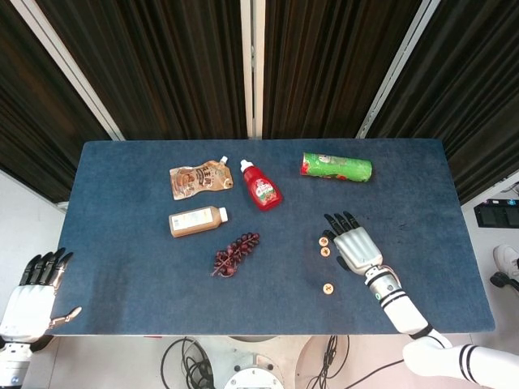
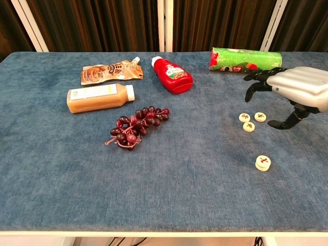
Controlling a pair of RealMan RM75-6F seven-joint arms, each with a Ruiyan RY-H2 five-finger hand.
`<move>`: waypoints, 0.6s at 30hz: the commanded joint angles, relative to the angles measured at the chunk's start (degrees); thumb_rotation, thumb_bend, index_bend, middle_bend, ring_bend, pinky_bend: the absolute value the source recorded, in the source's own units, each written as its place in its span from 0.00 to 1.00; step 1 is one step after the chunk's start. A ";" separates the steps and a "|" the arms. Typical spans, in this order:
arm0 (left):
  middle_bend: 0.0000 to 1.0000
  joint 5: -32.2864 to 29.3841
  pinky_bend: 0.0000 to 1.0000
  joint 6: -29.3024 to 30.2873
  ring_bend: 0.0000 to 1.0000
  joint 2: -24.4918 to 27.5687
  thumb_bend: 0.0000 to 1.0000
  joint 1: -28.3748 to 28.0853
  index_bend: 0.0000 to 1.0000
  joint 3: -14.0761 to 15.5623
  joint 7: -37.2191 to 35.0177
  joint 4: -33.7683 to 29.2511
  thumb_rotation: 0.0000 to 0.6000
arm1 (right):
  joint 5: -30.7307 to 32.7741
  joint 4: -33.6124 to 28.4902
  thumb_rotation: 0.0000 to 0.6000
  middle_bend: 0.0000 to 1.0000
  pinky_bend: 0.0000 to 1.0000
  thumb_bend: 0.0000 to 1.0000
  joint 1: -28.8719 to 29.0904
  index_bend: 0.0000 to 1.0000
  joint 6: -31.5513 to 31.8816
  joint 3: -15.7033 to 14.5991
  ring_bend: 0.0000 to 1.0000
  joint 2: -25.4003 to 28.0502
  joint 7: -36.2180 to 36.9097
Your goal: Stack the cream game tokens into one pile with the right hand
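Three cream tokens with red or dark marks lie close together on the blue table: one (image 2: 245, 117), one (image 2: 260, 117) and one (image 2: 249, 126). A stack of two tokens lies alone nearer the front edge, also seen from the head as token (image 1: 328, 288). In the head view two of the clustered tokens (image 1: 323, 241) (image 1: 325, 252) show; the hand hides the third. My right hand (image 2: 292, 87) (image 1: 354, 247) hovers above and just right of the cluster, fingers apart, holding nothing. My left hand (image 1: 32, 296) hangs open off the table's front left corner.
A bunch of dark grapes (image 2: 136, 125) lies mid-table. Behind it are a juice bottle (image 2: 100, 98), a brown pouch (image 2: 110, 72) and a red ketchup bottle (image 2: 173, 75). A green chip can (image 2: 245, 60) lies on its side at the back right.
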 commanded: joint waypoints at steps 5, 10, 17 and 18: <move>0.00 -0.18 0.00 0.10 0.00 -0.05 0.11 0.22 0.00 0.10 -0.77 0.53 1.00 | 4.81 5.83 1.00 0.02 0.00 0.26 2.50 0.28 -1.62 2.13 0.00 -5.05 -2.52; 0.00 -0.26 0.00 0.23 0.00 -0.26 0.11 0.34 0.00 0.08 -1.40 1.17 1.00 | 6.05 8.19 1.00 0.02 0.00 0.27 3.45 0.29 -1.97 2.37 0.00 -7.15 -3.19; 0.00 -0.45 0.00 0.29 0.00 -0.28 0.11 0.49 0.00 0.08 -1.96 1.59 1.00 | 7.01 10.68 1.00 0.02 0.00 0.28 4.21 0.31 -2.36 2.06 0.00 -9.19 -3.82; 0.00 -0.49 0.00 0.32 0.00 -0.30 0.11 0.53 0.00 0.08 -2.03 1.64 1.00 | 7.05 11.07 1.00 0.02 0.00 0.28 4.25 0.31 -2.36 1.96 0.00 -9.37 -3.86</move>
